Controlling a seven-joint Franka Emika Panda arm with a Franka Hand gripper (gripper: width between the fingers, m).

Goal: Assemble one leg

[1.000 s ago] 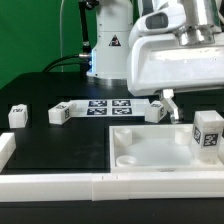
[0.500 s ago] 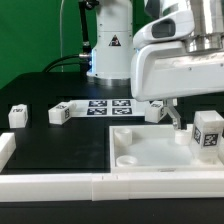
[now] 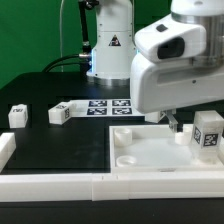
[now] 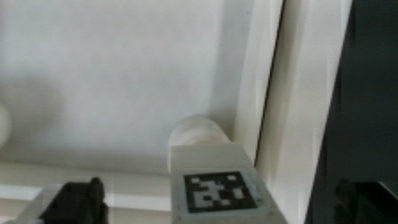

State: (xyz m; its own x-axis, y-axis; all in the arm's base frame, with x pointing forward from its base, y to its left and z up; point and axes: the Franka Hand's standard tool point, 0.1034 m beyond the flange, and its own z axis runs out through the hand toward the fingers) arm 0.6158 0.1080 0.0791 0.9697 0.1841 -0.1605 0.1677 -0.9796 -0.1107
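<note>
Black table point(image 3: 60, 140), leg point(image 4: 214, 178) beside tray wall point(image 4: 294, 80) — end effector point(image 4: 217, 203) spread wide, clear.

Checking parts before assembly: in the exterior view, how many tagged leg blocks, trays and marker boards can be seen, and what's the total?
Leg blocks: 4
Tray: 1
Marker board: 1
Total: 6 in view
</note>
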